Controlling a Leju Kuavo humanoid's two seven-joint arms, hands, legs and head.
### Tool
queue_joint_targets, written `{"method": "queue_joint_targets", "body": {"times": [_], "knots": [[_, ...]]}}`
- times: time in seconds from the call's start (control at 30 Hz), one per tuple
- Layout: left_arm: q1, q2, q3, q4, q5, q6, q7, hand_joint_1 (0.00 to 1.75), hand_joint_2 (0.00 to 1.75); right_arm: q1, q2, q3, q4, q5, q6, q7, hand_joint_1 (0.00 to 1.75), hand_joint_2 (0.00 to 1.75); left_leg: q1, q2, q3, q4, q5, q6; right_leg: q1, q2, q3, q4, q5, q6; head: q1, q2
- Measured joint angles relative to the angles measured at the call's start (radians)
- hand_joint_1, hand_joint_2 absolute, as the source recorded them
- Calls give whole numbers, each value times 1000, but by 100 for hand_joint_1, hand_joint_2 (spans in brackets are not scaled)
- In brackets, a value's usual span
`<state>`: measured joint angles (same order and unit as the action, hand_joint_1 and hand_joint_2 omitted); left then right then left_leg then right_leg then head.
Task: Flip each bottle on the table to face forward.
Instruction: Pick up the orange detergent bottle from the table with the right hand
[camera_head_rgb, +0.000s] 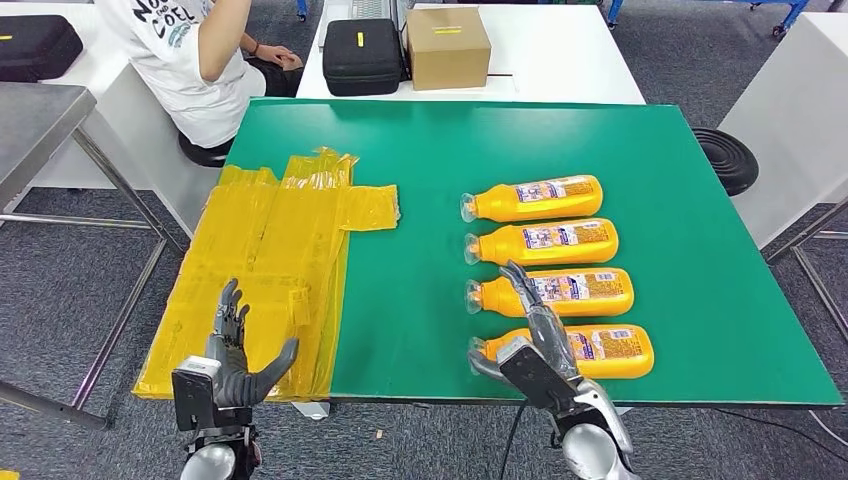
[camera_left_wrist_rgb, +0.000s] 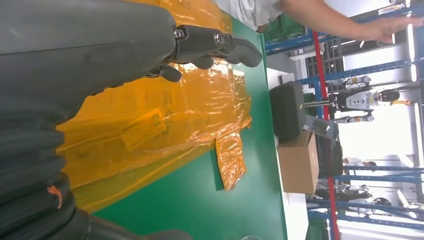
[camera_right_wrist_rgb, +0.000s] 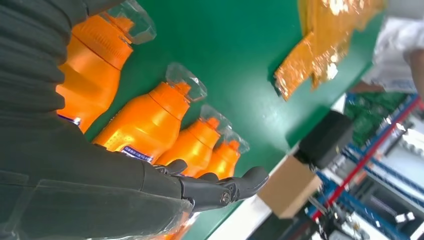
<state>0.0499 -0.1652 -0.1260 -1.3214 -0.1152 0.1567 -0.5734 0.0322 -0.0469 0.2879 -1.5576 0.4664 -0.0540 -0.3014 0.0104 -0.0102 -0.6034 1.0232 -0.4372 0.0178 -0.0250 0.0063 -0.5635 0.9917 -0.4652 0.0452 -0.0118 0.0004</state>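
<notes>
Your right hand (camera_head_rgb: 535, 345) hovers with fingers (camera_head_rgb: 522, 285) spread, holding nothing; four orange bottles (camera_head_rgb: 565, 292) lie in a row beneath and beyond them on the green worktop (camera_head_rgb: 420, 300). The bottles look rigid, smooth, probably slippery; grip mid-body, across the label. Left hand (camera_head_rgb: 232, 350) open.

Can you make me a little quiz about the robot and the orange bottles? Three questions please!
1. How many orange bottles lie on the green table?
2. True or false: the yellow plastic sheets lie under the bottles.
3. Which hand hangs over the bottle nearest the robot? A) the left hand B) the right hand

Key:
1. Four, lying on their sides in a row, clear caps pointing toward the sheets.
2. False. The sheets lie apart from the bottles, on the table's other side, by the left hand.
3. B. The right hand is open above it, holding nothing.
</notes>
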Motion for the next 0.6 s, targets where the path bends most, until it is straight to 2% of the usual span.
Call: {"method": "queue_joint_targets", "body": {"times": [0.23,0.37,0.6], "knots": [[-1,4,13,3,-88,20,-8,0,175,38,-54,1,-23,16,89,46,0,175,0,0,0,0,0,0,0,0,0,0,0,0,0,0],[-2,12,13,3,-145,23,-11,0,175,67,-89,2,-63,10,115,62,0,175,0,0,-1,0,0,0,0,0,-1,0,0,0,0,0],[-17,22,13,2,-149,20,-11,0,175,84,-143,3,-117,-3,138,68,0,175,-1,0,0,0,0,0,-1,0,0,0,0,1,0,0]]}}
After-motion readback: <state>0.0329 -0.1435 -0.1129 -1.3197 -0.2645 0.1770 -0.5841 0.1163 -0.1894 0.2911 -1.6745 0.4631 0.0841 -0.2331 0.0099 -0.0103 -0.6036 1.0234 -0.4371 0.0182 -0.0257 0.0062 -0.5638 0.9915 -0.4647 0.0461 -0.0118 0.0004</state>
